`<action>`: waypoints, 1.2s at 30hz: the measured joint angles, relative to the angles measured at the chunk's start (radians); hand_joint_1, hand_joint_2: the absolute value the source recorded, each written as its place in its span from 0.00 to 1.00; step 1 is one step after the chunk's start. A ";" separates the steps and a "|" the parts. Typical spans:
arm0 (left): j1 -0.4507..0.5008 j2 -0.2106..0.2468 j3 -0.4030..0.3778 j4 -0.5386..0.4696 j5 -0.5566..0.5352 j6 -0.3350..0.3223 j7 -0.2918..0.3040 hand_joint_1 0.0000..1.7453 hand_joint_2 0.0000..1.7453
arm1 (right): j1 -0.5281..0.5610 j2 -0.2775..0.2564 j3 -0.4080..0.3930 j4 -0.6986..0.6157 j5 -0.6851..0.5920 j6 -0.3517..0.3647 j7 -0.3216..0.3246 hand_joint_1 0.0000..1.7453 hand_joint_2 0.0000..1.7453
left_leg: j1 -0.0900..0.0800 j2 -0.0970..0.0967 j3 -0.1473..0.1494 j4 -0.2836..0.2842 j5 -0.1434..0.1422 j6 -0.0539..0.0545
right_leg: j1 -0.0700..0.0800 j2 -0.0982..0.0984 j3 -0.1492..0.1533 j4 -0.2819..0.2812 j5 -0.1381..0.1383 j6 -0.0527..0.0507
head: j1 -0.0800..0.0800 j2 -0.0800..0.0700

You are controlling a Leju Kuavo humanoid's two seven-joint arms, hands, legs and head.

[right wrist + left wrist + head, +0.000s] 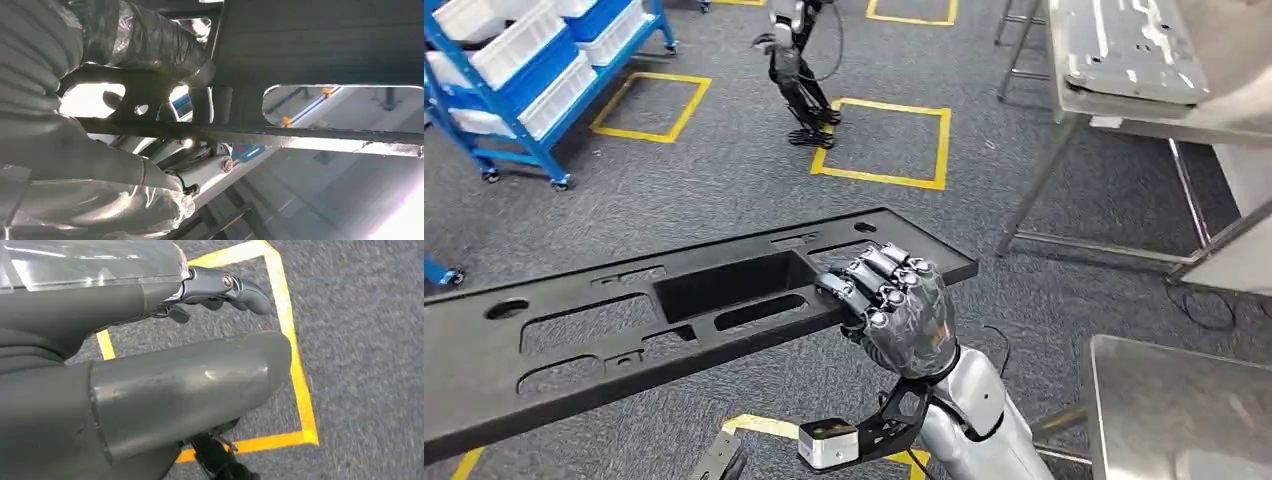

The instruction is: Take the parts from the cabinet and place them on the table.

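Note:
A long black plastic panel [674, 320] with several cutouts hangs level above the grey carpet, running from the left edge to mid-frame. My right hand [894, 305] grips its near edge close to the right end, fingers curled over the top. The right wrist view looks up at the panel [320, 45] from below, with my right hand [100, 150] wrapped around its rim. My left hand [165, 385] hangs over the carpet with thumb and fingers apart and nothing in them.
A steel table [1174, 410] stands at the lower right. A second metal table [1124, 50] with grey parts is at the upper right. A blue rack [514, 70] with white bins stands far left. Another robot [799, 80] stands ahead among yellow floor squares [884, 140].

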 joint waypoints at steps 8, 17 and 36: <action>0.008 0.001 0.000 0.000 0.001 0.000 -0.001 0.00 0.00 | 0.004 0.000 0.000 -0.001 0.001 0.000 -0.006 1.00 1.00 | 0.003 -0.084 -0.063 0.125 -0.004 0.007 | 0.002 0.104 -0.001 0.007 0.003 -0.013 | 0.000 0.000; 0.004 0.000 0.000 0.000 0.002 0.004 -0.003 0.00 0.00 | 0.005 -0.001 -0.009 -0.003 -0.001 0.000 -0.009 1.00 1.00 | 0.007 -0.089 -0.002 -0.032 0.044 0.045 | 0.004 0.051 -0.065 0.102 -0.056 0.030 | 0.002 0.000; 0.006 0.000 0.000 0.000 0.003 -0.002 -0.005 0.00 0.00 | -0.012 -0.002 -0.012 -0.002 0.001 0.000 0.001 1.00 1.00 | 0.006 -0.068 -0.136 0.293 -0.115 -0.003 | -0.002 0.069 -0.004 0.005 0.003 -0.009 | 0.002 0.000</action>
